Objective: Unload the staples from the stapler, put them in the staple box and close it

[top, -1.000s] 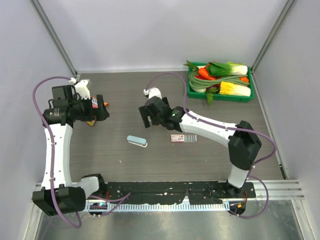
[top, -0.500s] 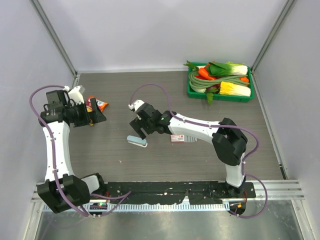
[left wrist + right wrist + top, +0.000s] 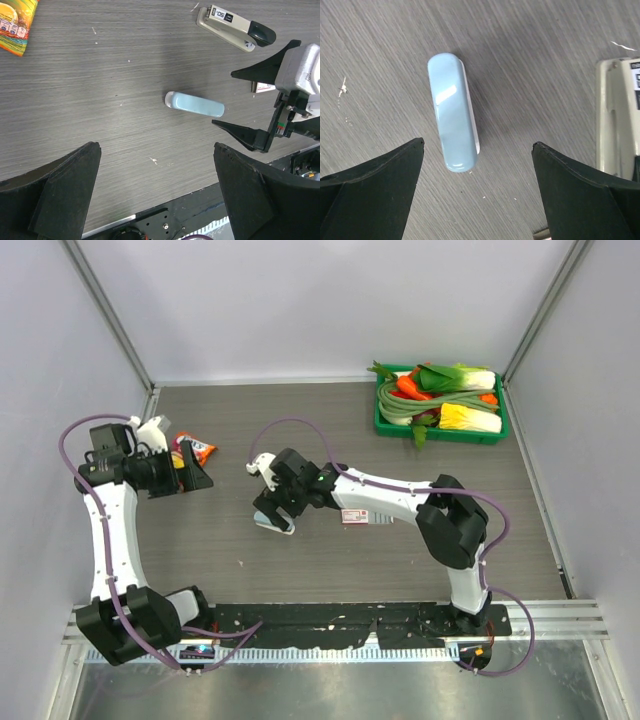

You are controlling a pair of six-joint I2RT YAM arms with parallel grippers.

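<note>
The stapler [image 3: 273,525] lies flat on the dark wood table, pale blue top up. It also shows in the left wrist view [image 3: 195,104] and the right wrist view [image 3: 452,111]. My right gripper [image 3: 272,508] is open just over it. In the right wrist view the right gripper [image 3: 478,143] has a finger on each side of the stapler's near end, without touching it. My left gripper [image 3: 198,476] is open and empty at the far left, well away from the stapler. A tiny silvery bit [image 3: 154,160] lies on the table; strips of staples show beside the pink-and-white box.
A beige and black desk stapler [image 3: 235,29] lies beside the right gripper, hidden under the arm in the top view. A small pink-and-white box [image 3: 365,517] lies right of it. A snack packet [image 3: 196,449] lies by the left gripper. A green tray [image 3: 500,430] of vegetables stands back right.
My right arm has swung left and nearer, bringing its open gripper over the pale blue stapler. My left arm has hardly moved. The stapler has not moved.
</note>
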